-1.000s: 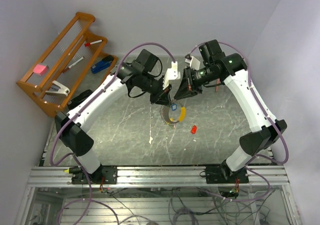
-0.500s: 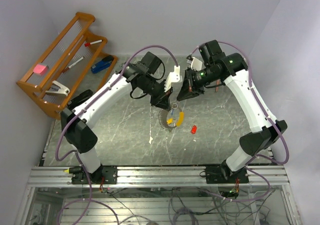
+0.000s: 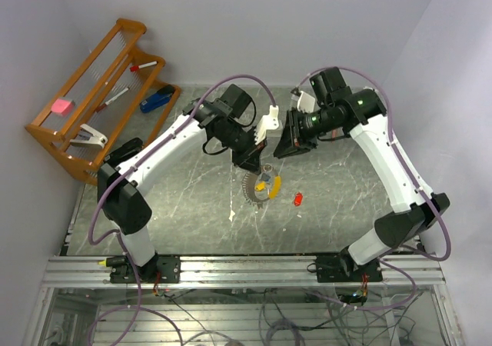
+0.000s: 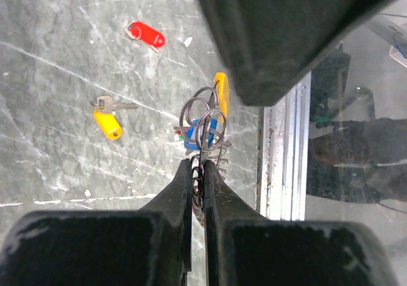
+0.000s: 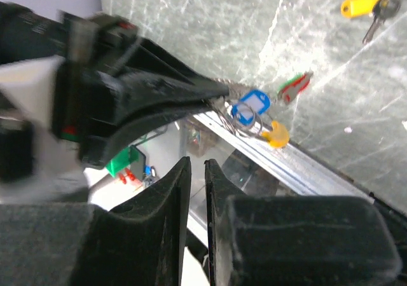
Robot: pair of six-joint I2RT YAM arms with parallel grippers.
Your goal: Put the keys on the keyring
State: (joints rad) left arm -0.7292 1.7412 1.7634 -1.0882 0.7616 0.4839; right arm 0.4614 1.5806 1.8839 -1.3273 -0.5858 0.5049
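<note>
Left fingers (image 4: pixel 187 171) are pinching the keyring (image 4: pixel 205 124), blue key (image 4: pixel 193 141) dangling; right fingers (image 5: pixel 186 171) are hovering barely parted, empty. Red key (image 4: pixel 147 35) and yellow key (image 4: pixel 108 123) are lying on tabletop (image 4: pixel 57 165).

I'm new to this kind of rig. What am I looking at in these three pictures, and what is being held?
A white left arm and right arm are bolted at the near edge of a grey marbled table. One picture looks down from above; the other two come from a camera on each wrist, looking along that arm's black fingers. The left fingers are shut on the keyring, which hangs from them carrying a blue tag and a yellow curved piece. The right fingers stand slightly apart nearby, holding nothing. A red key tag and a yellow-tagged key lie loose on the table.
</note>
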